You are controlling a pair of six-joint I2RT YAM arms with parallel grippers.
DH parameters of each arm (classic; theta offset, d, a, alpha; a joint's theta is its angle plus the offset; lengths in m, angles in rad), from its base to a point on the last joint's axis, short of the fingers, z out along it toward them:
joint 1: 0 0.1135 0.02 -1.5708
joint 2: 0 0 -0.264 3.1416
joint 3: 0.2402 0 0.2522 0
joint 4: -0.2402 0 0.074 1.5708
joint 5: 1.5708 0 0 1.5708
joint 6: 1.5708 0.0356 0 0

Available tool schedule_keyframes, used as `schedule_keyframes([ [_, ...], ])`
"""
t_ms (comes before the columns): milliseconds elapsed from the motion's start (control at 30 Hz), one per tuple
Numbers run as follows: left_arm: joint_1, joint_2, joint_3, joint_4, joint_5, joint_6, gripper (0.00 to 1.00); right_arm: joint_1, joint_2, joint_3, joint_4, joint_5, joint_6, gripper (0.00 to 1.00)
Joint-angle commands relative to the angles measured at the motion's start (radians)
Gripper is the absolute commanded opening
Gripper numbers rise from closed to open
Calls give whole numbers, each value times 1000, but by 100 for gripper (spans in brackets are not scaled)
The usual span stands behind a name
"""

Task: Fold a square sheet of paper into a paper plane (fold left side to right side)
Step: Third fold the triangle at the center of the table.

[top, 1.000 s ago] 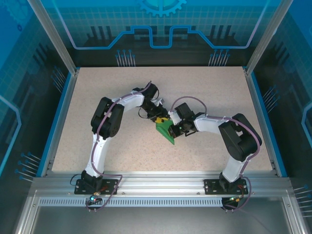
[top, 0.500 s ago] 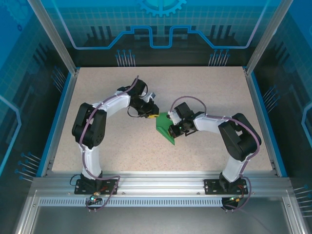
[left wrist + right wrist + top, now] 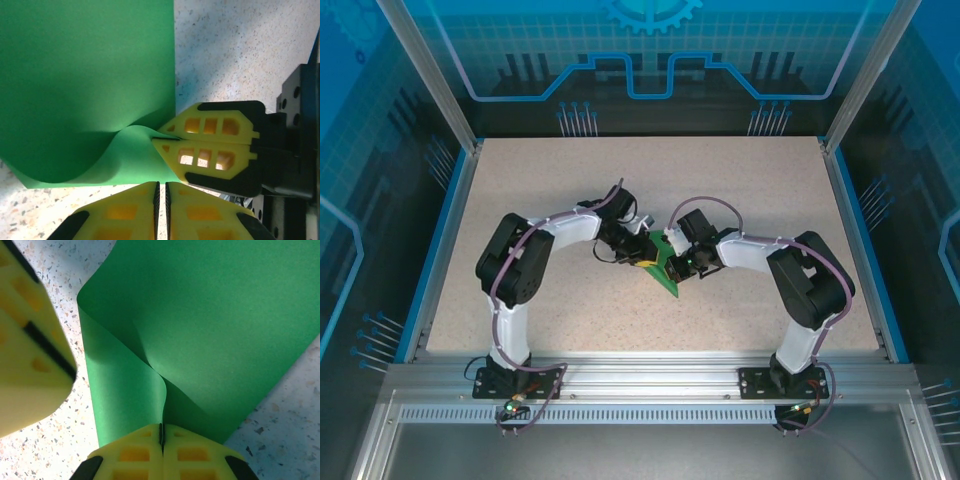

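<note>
While the right gripper (image 3: 161, 427) pins one edge of the square sheet of paper (image 3: 668, 281), the left-to-right fold appears to be in its opening stage. The sheet lies mid-desk (image 3: 570, 180) between the two arms, buckled into a soft ridge at the pinch and not yet creased. The right jaws are pressed together on the green edge. The left gripper (image 3: 161, 187) stands just beside the sheet's border, its jaws nearly together with a thin slit between them; they do not nip the paper. Judgement: the next move calls for a sure hold on the left edge, then carrying it across squarely onto the right edge.
</note>
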Motion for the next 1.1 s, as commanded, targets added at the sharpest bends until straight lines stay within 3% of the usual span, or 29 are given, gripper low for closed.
schedule_keyframes([
  [0, -5, 35, 1, 19, 31, 17, 14, 8, 51, -7, -65, 9, -12, 0],
  [967, -5, 92, -52, -17, -87, 47, 13, -2, 49, 9, -60, -1, 5, 0],
  [1067, -5, 92, -67, -16, -99, 48, 13, -10, 26, 29, -61, -5, 25, 10],
])
